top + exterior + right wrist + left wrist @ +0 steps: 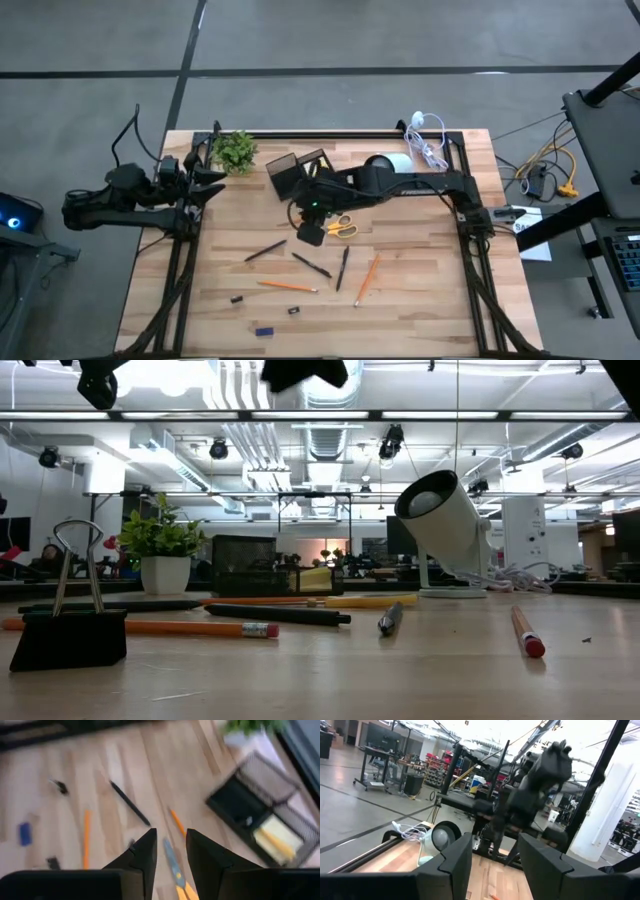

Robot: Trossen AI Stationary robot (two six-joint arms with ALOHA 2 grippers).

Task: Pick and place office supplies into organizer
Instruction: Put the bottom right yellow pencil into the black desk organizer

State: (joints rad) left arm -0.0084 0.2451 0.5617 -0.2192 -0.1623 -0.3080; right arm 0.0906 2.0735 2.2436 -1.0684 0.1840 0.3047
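Right gripper (312, 234) hovers just beside the scissors (341, 227), fingers parted and empty; the scissors lie flat on the table, blades pointing toward it. Left gripper (205, 180) waits well apart, parted.

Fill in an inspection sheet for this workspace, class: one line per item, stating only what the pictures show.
Surface: pale wooden plank table, bare in places.
Job's things: black mesh organizer tray holding a yellow sticky-note block; yellow-handled scissors, orange pencils and dark pens loose on the table.
Clutter: small green potted plant; small white lamp on its stand; black binder clip.
Grippers: right tool open, above the scissors; left tool open, parked at the table's left edge.
Cables: white coiled cable at the far edge.
Surroundings: grey floor, open workshop behind.
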